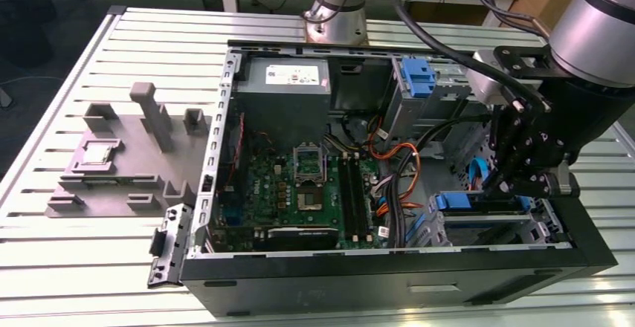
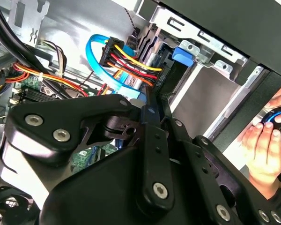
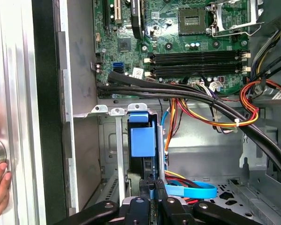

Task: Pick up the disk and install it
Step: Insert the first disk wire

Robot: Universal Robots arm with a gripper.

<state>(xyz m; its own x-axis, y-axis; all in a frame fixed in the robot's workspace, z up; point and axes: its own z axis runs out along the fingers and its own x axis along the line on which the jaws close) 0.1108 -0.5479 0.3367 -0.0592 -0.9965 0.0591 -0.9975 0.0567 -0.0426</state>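
My tool (image 1: 523, 186) is down inside the open computer case (image 1: 397, 275), at the drive cage corner on the exterior view's right, and it's clenched on the disk (image 3: 143, 140). In the first wrist view the disk stands on edge in the metal drive bay (image 3: 117, 140), its blue carrier bracket facing me, with the fingertips (image 3: 154, 187) pinched on its near edge. In the second wrist view the fingers run up along the disk's edge (image 2: 152, 86) right beside the bundle of red, yellow and black power wires (image 2: 126, 58) and the blue data cable (image 2: 96, 51). The motherboard (image 1: 297, 186) sits in the middle of the case, well apart from the tool. A person's hand (image 2: 264, 145) rests on something round just outside the case wall. The grey fixture block (image 1: 129, 156) sits on the slatted table (image 1: 59, 253) beside the case.
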